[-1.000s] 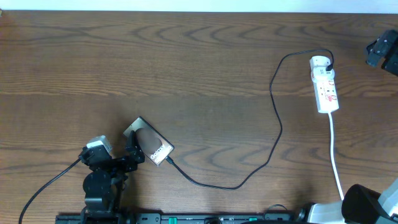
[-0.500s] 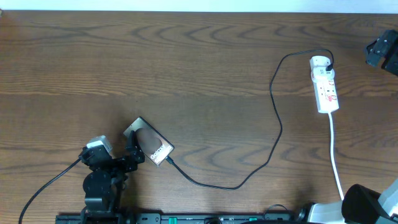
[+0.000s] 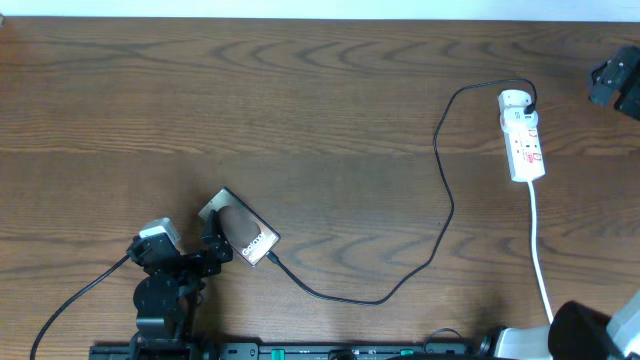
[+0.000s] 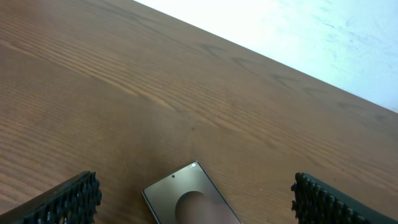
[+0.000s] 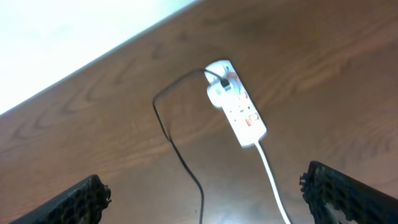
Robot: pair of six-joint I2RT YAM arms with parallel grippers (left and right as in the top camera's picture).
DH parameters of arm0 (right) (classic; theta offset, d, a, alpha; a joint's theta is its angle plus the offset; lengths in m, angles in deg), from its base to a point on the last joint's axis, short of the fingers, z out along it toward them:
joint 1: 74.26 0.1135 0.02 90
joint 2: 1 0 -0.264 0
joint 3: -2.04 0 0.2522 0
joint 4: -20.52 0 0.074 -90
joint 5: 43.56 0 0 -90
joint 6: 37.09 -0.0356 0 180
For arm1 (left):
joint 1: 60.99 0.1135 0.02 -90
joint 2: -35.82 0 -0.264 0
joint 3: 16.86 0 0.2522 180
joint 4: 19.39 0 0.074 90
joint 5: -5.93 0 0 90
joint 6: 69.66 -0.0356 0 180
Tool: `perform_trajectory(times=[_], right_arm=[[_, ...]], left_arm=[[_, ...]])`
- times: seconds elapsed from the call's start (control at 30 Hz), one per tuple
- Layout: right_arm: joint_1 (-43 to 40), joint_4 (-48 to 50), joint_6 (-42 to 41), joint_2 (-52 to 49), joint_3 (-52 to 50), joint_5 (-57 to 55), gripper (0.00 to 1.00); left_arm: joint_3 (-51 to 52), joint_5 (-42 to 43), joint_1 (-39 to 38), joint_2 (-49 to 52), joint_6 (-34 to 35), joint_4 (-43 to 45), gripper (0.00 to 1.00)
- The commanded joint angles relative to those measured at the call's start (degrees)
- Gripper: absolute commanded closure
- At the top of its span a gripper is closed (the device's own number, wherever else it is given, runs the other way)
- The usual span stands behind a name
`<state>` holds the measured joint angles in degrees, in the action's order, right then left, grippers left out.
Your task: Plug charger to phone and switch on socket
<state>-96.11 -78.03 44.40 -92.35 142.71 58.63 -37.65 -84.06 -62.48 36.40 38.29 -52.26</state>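
Note:
The phone (image 3: 245, 232) lies flat at the front left, its bronze face up. Its top end shows in the left wrist view (image 4: 186, 199). The charger cable (image 3: 440, 215) runs from a white adapter on the socket (image 3: 523, 140) in a long loop to the phone's lower right end, where its plug tip (image 3: 272, 258) meets the phone. My left gripper (image 3: 212, 245) is open and empty just beside the phone's left edge. In its wrist view (image 4: 196, 186) the phone's end lies between the spread fingers. My right gripper (image 5: 205, 186) is open, empty and high above the table. The socket (image 5: 239, 112) shows just left of it in the overhead view.
The socket's white cord (image 3: 540, 250) runs to the front edge at the right. My right gripper shows at the far right edge. A large dark arm part (image 3: 590, 328) fills the front right corner. The table's far edge borders a white wall.
The phone, the cable and the socket have not moved. The dark arm part at the front right has shifted slightly.

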Motion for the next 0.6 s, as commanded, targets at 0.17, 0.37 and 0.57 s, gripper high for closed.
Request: perform_trajectory(times=[0.17, 0.37, 0.57], right_arm=[[9.53, 20.37, -0.22, 16.85, -13.6, -0.26, 0.01], [16.09, 40.63, -0.22, 31.34, -33.51, -0.24, 0.01], [18.86, 58.6, -0.24, 45.4, -55.82, -0.24, 0.01]], left_arm=[[0.81, -0.7, 0.35, -0.37, -0.79, -1.62, 0.03], [0.81, -0.7, 0.35, -0.37, -0.76, -1.62, 0.03], [0.81, -0.7, 0.35, -0.37, -0.76, -1.62, 0.03]])
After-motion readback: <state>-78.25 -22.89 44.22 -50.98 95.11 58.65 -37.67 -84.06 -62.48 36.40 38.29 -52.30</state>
